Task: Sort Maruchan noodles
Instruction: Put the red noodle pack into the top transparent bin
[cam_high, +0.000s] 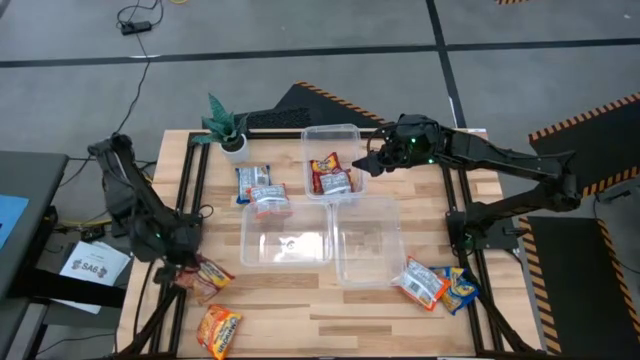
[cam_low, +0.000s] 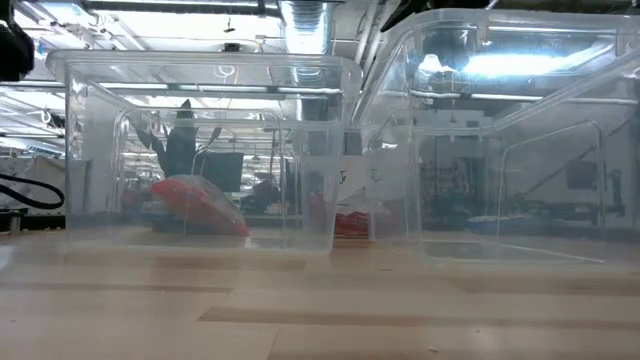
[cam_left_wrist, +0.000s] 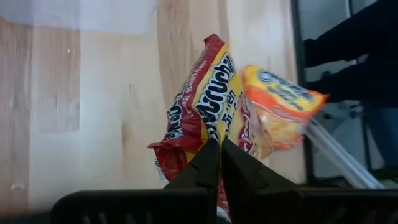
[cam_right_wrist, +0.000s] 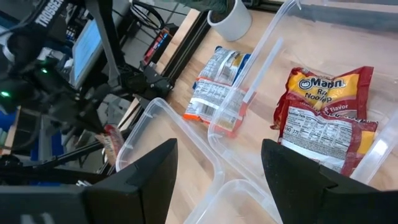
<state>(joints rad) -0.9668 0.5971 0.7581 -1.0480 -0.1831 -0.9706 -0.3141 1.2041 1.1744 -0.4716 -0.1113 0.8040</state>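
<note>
My left gripper (cam_left_wrist: 220, 155) is at the table's left edge, fingers pressed together on the lower edge of a red packet (cam_left_wrist: 202, 112). The packet hangs crumpled above the wood, its long axis running away from my fingertips. Its yellow panel reads part of "Maruchan" in dark letters. Just beside it, touching it in the left wrist view, is an orange packet (cam_left_wrist: 280, 106) with blurred print I cannot read.

My right gripper (cam_right_wrist: 217, 171) hovers over the back bin (cam_high: 345, 135), fingers spread wide apart, holding nothing. Below it in that bin lie two red packets (cam_right_wrist: 326, 121), overlapping. The upper one shows a yellow panel with "Maruchan" partly legible and "Flavor"; the lower one lies back side up, showing a white nutrition label.

Outside the bin's wall, near the potted plant (cam_high: 226, 128), two packets (cam_high: 261, 190) lie back side up, one with blue edging, one with orange.

The orange packet (cam_high: 219, 330) with blurred print lies at the front left corner of the table (cam_high: 300, 310). Two more packets (cam_high: 440, 285) lie at the front right, touching, one white-faced and one blue and yellow.

Two clear bins (cam_high: 330, 245) stand side by side mid-table.
</note>
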